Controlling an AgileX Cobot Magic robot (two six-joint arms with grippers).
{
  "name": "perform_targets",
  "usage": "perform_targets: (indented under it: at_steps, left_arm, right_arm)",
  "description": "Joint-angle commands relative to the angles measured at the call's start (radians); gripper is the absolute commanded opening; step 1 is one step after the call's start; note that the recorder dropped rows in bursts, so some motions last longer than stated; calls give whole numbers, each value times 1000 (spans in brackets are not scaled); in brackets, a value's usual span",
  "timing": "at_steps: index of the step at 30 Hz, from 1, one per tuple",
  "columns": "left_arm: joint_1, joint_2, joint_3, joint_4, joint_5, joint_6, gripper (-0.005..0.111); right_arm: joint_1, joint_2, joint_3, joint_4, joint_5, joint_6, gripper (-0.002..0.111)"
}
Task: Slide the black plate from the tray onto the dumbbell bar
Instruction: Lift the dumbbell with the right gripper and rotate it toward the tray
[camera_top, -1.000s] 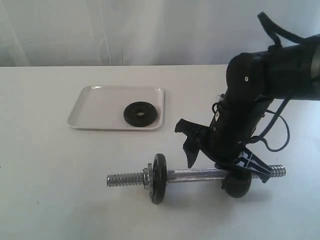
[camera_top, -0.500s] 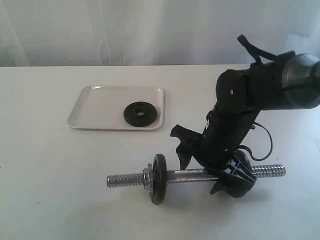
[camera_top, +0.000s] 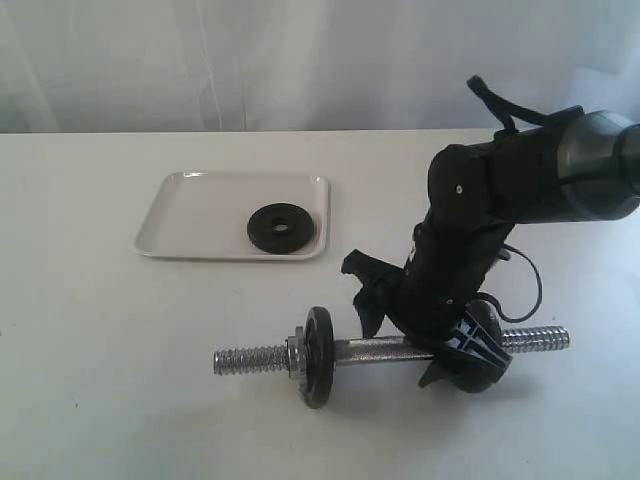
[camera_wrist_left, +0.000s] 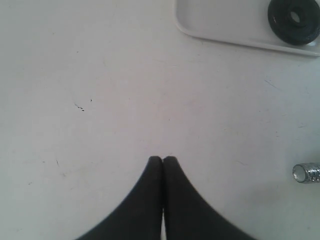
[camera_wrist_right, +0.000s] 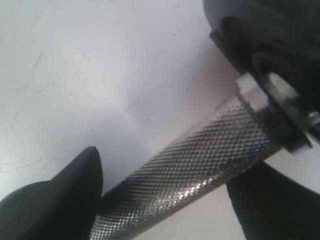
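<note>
On the tabletop (camera_top: 100, 380), the tray (camera_top: 200, 200) is set far left, the bar (camera_top: 375, 350) near. Its middle is straddled by the spread right claw (camera_top: 397, 355), likely to steady it. The left claw (camera_wrist_left: 162, 160) is pressed together, empty. The plate (camera_top: 281, 228) is seen at the tray's right end.

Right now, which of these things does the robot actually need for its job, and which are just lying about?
In the job: black plate, lying in the tray; dumbbell bar; right gripper, straddling the bar.
Just there: fitted disc, already on the bar; left gripper, shut above the table.
</note>
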Motion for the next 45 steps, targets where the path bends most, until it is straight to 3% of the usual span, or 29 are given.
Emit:
perform_targets:
  at_steps: [1,10,26,45]
  left_arm:
    - [-1,-3,-7,-11,20,6,0]
    - [-1,-3,-7,-11,22,6,0]
    - [-1,-3,-7,-11,26,9,0]
    - [-1,-3,-7,-11,26,27,0]
  right_arm:
    - [0,9,4,-66,-22,-3,57]
    - [0,9,4,-76,-22,-6,46]
    - [0,9,4,-171,27,-89,40]
    - [0,9,4,-306,23,-391,11]
